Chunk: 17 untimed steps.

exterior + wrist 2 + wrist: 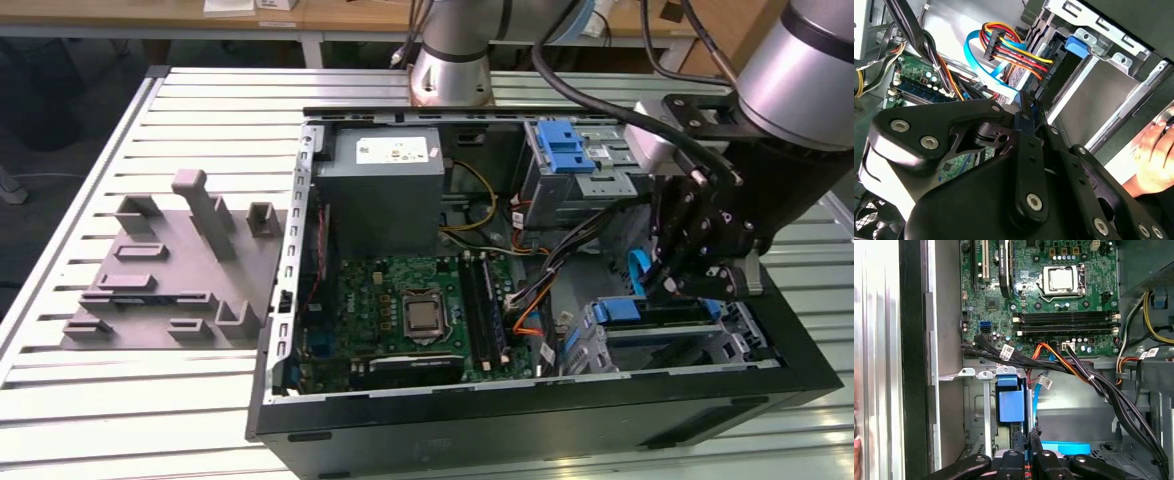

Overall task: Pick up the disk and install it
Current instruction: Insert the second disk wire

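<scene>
i have the gripper (703, 283) pressed together just above the disk (650, 312) | disk sits in the drive cage (727, 350) | likely pushing it home

Disk (654, 312): blue carrier frame visible, seated in lower drive cage at exterior view's right, near front of case. In first wrist view blue carrier face (1011, 406) sits upright in bay slot. Silver body, label mostly hidden; appears fully inserted, not confirmed.
</scene>
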Available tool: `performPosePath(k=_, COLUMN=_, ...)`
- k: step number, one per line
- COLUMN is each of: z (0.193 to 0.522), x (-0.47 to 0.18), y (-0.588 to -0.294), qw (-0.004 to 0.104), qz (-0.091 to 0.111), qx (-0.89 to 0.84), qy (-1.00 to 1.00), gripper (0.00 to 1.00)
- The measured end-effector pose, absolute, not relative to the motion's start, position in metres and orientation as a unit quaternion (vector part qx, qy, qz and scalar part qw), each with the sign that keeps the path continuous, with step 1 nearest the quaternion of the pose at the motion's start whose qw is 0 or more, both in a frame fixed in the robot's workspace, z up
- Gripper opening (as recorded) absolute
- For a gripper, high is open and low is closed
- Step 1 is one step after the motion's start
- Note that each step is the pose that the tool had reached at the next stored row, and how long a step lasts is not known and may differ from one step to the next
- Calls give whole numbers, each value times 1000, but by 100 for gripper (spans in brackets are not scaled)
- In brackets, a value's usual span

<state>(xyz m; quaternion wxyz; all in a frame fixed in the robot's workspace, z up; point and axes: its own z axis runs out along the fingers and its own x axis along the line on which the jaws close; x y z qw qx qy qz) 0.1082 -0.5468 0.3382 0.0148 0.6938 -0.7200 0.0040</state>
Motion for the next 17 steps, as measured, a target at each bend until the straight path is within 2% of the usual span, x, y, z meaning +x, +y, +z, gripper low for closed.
performPosePath(k=17, z=335, x=111, y=-549, qw=15, qz=4, qx=694, qy=-720, gripper=16)
